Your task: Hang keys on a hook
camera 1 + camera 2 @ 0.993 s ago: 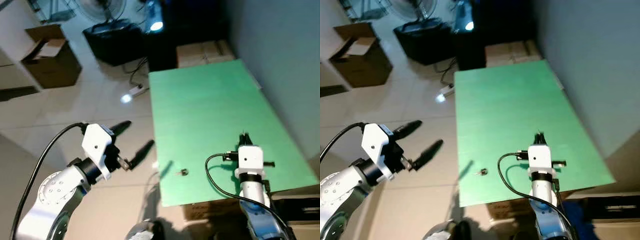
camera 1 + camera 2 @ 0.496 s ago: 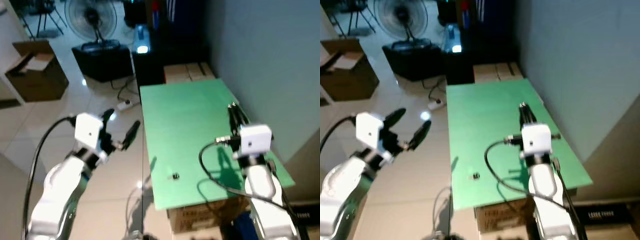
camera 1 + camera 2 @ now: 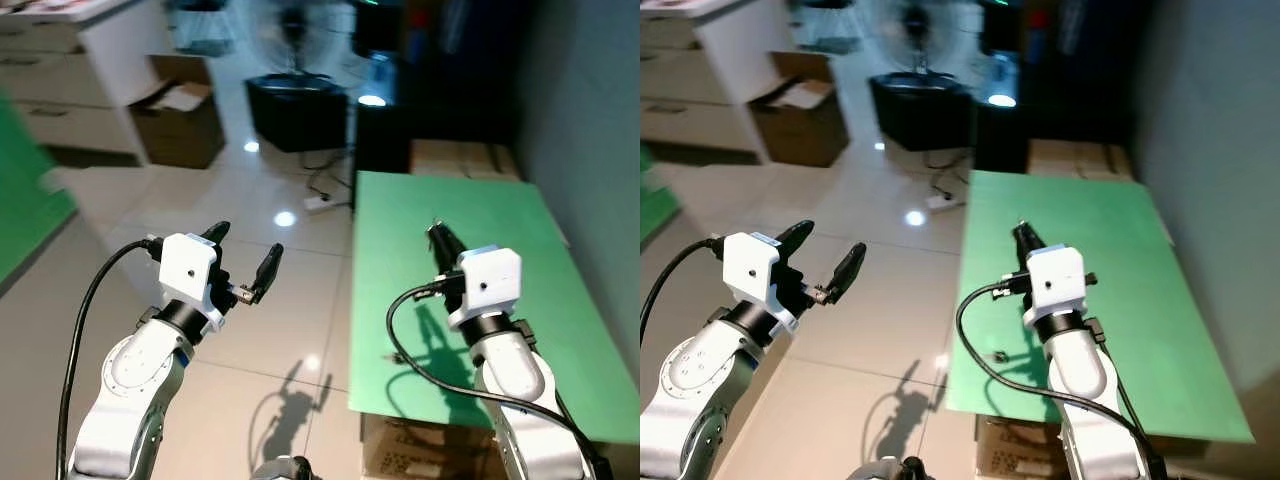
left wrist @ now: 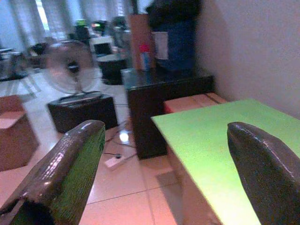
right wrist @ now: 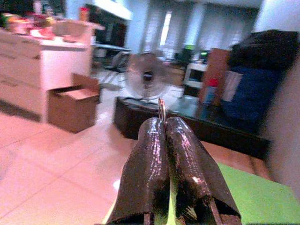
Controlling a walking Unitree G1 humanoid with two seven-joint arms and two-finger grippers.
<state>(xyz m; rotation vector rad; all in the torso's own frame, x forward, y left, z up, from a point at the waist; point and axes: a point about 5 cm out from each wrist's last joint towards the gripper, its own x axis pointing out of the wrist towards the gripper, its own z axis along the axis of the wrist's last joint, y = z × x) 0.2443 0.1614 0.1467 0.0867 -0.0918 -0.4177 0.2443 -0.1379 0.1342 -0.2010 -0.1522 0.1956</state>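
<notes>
Right gripper (image 5: 164, 123), above the green desk (image 3: 520, 240), pinches a thin metal ring (image 5: 161, 108), seemingly the keys: light, stiff, slippery, best hung by that loop. Left gripper (image 3: 243, 262) hovers spread apart over floor.
</notes>
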